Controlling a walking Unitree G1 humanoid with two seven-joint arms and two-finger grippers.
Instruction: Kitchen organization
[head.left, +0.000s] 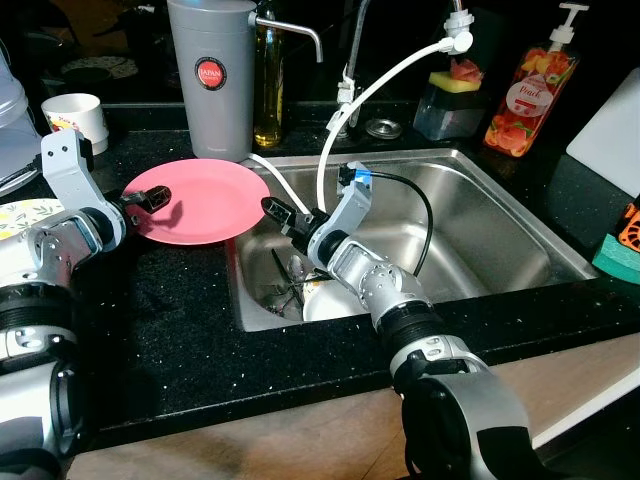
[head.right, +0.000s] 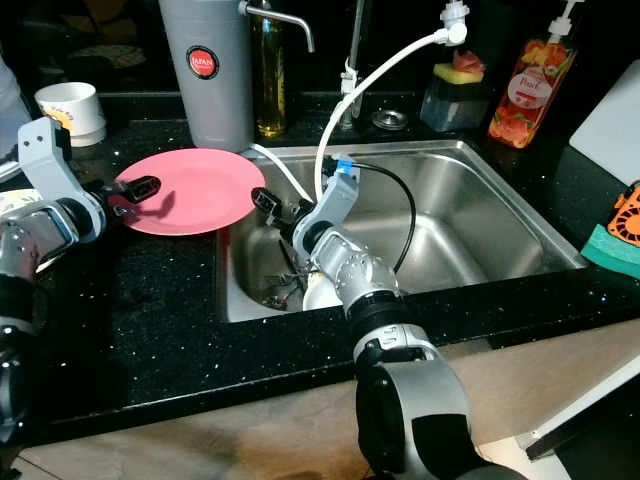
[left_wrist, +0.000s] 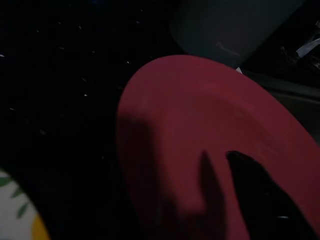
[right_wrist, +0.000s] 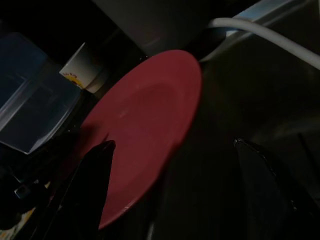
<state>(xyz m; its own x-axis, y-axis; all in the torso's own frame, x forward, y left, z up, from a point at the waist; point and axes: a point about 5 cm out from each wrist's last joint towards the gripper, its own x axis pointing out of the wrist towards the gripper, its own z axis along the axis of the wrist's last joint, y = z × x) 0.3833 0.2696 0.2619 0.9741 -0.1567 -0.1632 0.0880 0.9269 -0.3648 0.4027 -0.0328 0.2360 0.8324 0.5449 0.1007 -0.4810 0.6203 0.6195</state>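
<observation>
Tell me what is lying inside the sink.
In the sink, at its left end, lie a white plate and some cutlery, partly hidden by the right claw and its arm. What lies beneath the arm cannot be seen.

Black speckled countertop (head.left: 180, 330), pink plate (head.left: 205, 200), grey canister (head.left: 211, 75), white cup (head.left: 77, 118)

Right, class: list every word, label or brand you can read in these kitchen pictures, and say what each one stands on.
"JAPAN": on the round red label of the tall grey canister; the smaller print below it is too blurred to read.
"Peach": probably, on the orange soap bottle; not sharp.
White cup: printed marks, too small to read.
</observation>
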